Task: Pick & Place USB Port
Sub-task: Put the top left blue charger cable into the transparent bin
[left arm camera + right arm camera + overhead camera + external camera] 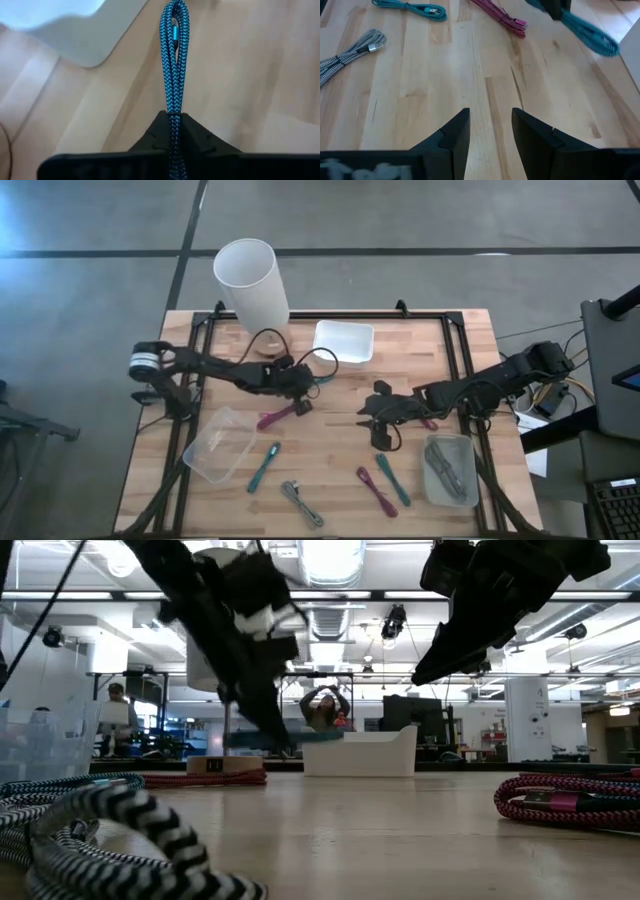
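Note:
My left gripper (pixel 172 120) is shut on a blue braided USB cable (pixel 174 60), a folded bundle that sticks out ahead of the fingers with a metal plug (pixel 175 35) near its far end. In the high view this gripper (pixel 306 388) is at mid-table, just in front of the white tray (pixel 344 340). My right gripper (pixel 490 115) hangs open over bare wood to the right of centre (pixel 379 432) with nothing between its fingers. Its wrist view shows the blue cable (pixel 590 35) farther off. My left gripper pinches the folded cable bundle around its middle between its two fingers, several strands together. The fingers slant down from the table's left side and lie along the bundle. The cable (pixel 300 737) is held above the table and juts roughly level toward the tray.
Loose cables lie on the wood: a magenta one (pixel 275 417), a teal one (pixel 263 465), a striped one (pixel 300 502), and a magenta and teal pair (pixel 385 483). A clear bin (pixel 220 445) sits front left, a grey bin (pixel 450 470) front right, and a white cylinder (pixel 250 280) at the far edge.

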`<control>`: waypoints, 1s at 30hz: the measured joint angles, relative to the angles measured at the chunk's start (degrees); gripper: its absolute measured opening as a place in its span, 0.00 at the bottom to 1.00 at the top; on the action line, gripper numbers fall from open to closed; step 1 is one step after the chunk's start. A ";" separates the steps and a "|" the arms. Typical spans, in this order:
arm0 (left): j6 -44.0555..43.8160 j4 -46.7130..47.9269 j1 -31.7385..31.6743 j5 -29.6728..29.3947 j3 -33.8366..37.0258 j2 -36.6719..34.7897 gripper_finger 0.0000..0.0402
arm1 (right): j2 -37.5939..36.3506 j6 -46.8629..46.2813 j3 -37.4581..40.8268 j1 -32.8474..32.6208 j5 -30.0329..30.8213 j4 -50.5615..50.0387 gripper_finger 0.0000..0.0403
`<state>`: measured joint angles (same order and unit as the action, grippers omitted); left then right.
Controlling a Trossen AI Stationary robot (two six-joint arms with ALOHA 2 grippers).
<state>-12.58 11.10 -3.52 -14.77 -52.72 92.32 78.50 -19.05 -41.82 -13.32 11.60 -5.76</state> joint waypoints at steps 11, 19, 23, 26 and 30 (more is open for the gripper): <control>-11.00 10.91 13.81 -7.45 -1.23 -14.86 0.04 | 0.00 0.01 0.04 0.00 0.37 0.51 0.34; -28.44 24.93 25.48 -9.35 -1.23 -20.60 0.04 | 0.00 0.01 0.04 0.00 0.39 0.57 0.34; -38.54 31.12 30.88 -9.35 -1.23 -23.62 0.04 | 0.00 0.02 0.04 0.02 0.42 0.56 0.35; -48.41 36.91 34.73 -9.34 -1.23 -25.44 0.04 | 0.00 0.02 0.04 0.02 0.42 0.55 0.34; -61.57 44.91 39.96 -9.31 -1.23 -26.98 0.04 | 0.00 0.02 0.04 0.02 0.42 0.52 0.34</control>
<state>-74.15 56.01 36.44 -24.08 -53.95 65.35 78.50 -19.03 -41.78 -13.30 12.01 -5.23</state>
